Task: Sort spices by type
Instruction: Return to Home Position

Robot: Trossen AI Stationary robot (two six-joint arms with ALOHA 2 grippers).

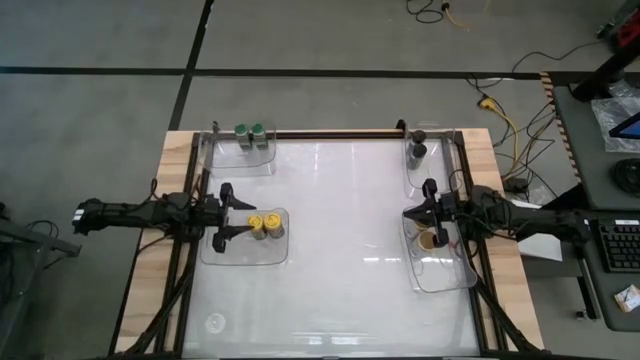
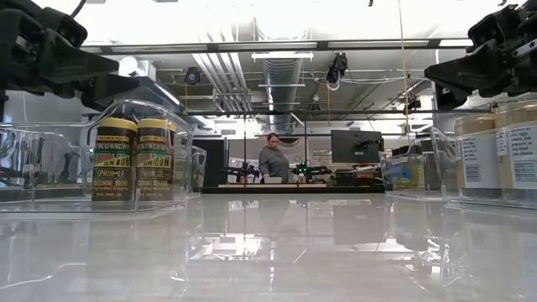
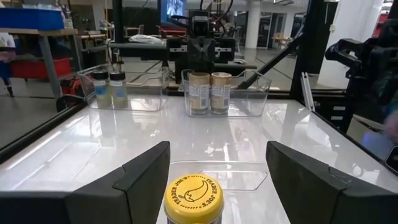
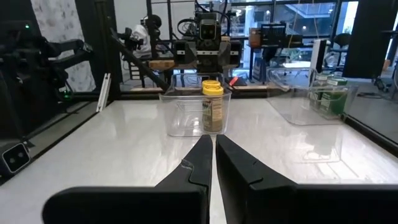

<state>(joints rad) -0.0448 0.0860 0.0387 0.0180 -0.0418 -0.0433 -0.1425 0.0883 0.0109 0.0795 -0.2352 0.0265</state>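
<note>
**Four Lid Colours on a Glossy White Table**

We see the yellow-lidded jars in dark labels lettered yellow, one lid stamped in black; the tan-lidded jars wear white labels; the green-lidded jars and black-lidded jars complete the set; the table's wooden border is pale.

From 9 o'clock the left arm stretches level toward 3, the left end effector partly open. From 3 o'clock the right arm faces it, the right end effector with fingers nearly touching.
</note>
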